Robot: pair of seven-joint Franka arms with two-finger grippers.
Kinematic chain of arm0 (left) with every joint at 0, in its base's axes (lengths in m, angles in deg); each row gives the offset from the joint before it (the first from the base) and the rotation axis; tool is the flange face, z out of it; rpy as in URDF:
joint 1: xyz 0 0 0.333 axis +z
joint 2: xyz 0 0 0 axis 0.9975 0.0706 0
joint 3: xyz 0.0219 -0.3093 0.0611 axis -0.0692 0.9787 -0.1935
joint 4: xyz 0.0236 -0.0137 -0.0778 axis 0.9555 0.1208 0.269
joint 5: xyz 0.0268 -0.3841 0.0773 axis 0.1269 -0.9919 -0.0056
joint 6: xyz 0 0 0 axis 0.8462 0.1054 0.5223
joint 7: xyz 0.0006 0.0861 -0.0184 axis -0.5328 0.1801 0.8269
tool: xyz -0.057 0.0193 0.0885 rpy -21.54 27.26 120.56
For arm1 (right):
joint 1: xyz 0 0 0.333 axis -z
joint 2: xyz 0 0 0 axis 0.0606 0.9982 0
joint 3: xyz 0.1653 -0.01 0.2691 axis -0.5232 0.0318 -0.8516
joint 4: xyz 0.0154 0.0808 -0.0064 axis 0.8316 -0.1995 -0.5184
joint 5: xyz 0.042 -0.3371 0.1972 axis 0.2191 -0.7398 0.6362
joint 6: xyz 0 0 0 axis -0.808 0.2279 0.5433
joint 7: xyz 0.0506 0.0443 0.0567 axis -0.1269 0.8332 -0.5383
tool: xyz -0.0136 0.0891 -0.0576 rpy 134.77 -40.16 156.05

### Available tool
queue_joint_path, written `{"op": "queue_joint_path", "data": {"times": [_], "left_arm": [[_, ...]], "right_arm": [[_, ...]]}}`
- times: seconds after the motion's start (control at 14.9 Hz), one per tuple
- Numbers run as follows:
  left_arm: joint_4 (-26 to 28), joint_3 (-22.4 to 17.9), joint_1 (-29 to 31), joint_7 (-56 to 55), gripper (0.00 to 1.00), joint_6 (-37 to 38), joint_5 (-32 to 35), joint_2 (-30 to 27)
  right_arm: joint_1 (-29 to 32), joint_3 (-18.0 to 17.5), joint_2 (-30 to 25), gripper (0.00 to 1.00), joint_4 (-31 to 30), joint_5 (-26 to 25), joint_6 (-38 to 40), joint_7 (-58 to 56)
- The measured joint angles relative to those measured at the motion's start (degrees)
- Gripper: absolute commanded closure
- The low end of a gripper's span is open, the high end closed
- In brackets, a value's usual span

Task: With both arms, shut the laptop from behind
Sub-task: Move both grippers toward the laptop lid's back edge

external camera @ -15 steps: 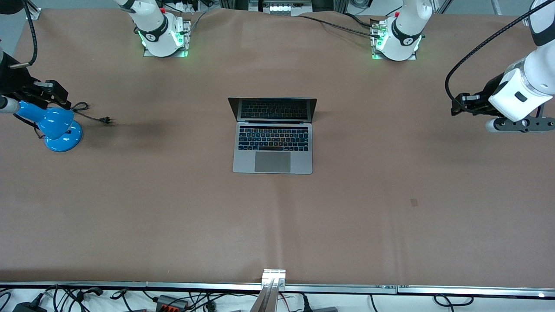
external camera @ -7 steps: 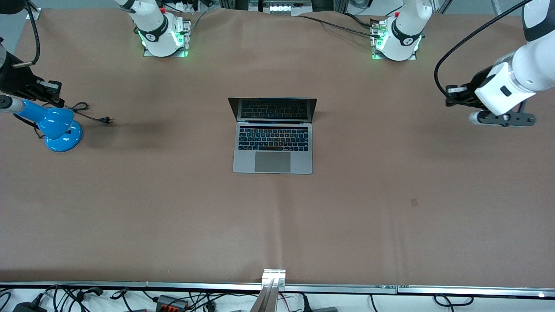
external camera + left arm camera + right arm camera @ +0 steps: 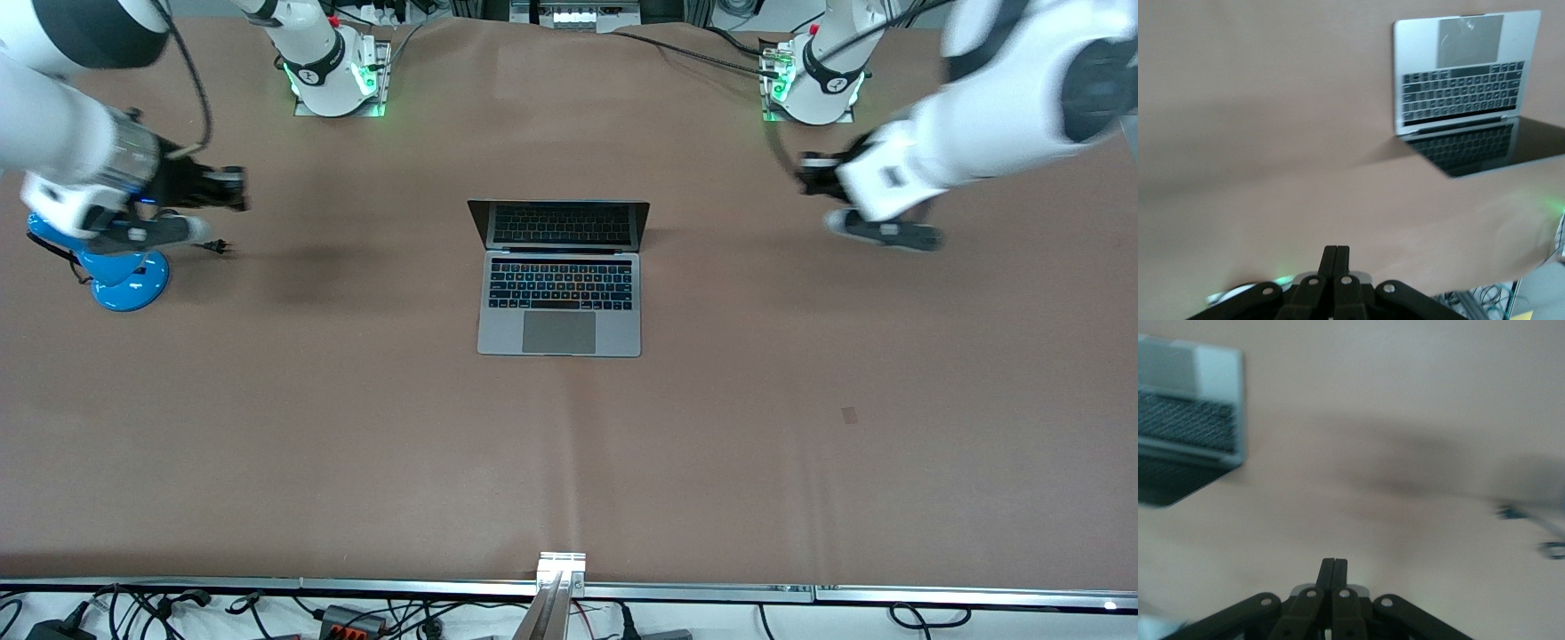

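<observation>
The silver-grey laptop (image 3: 559, 293) lies open in the middle of the table, its dark screen upright at the edge toward the robots' bases. It also shows in the left wrist view (image 3: 1461, 87) and in the right wrist view (image 3: 1185, 420). My left gripper (image 3: 805, 173) is shut and empty, up over the table toward the left arm's end, apart from the laptop. My right gripper (image 3: 233, 188) is shut and empty, over the table toward the right arm's end, beside the blue lamp. Both show pressed-together fingertips in the left wrist view (image 3: 1336, 255) and in the right wrist view (image 3: 1333, 568).
A small blue desk lamp (image 3: 120, 267) stands at the right arm's end of the table, its black cord and plug (image 3: 213, 246) lying beside it. The arm bases (image 3: 333, 71) (image 3: 813, 84) stand along the table's edge by the robots. A metal rail (image 3: 560, 578) runs along the camera-side edge.
Both arms have swung inward toward the laptop: the left gripper from the table's left-arm end, the right gripper from over the lamp. Both have closed. The laptop has not moved.
</observation>
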Motion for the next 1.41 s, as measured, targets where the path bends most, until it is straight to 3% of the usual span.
{"op": "queue_joint_path", "data": {"times": [0.2, 0.4, 0.6, 0.94, 1.41], "left_arm": [[7.7, 13.3, -0.8, -9.3, 1.0, -11.1, -0.3, 1.1], [14.2, 19.9, -1.6, -11.9, 1.0, -16.9, -0.3, 2.0], [16.5, 22.4, -1.3, -13.3, 1.0, -20.2, -0.3, 2.0], [21.5, 23.4, -1.3, -13.6, 1.0, -32.3, 1.2, 5.3], [17.9, 23.2, -0.4, -13.9, 1.0, -37.9, 5.8, 11.8]], "right_arm": [[-2.1, -0.1, 0.8, 1.0, -7.2, 8.6, -1.8, -0.2], [-8.9, -0.4, 0.8, 1.0, -12.2, 13.2, -7.5, -0.1], [-18.6, -0.6, 0.0, 1.0, -19.5, 16.9, -18.0, 3.5], [-33.4, -0.7, -1.1, 1.0, -25.3, 17.2, -32.2, 16.5], [-34.3, 0.5, 0.5, 1.0, -26.8, 17.2, -42.5, 17.8]]}}
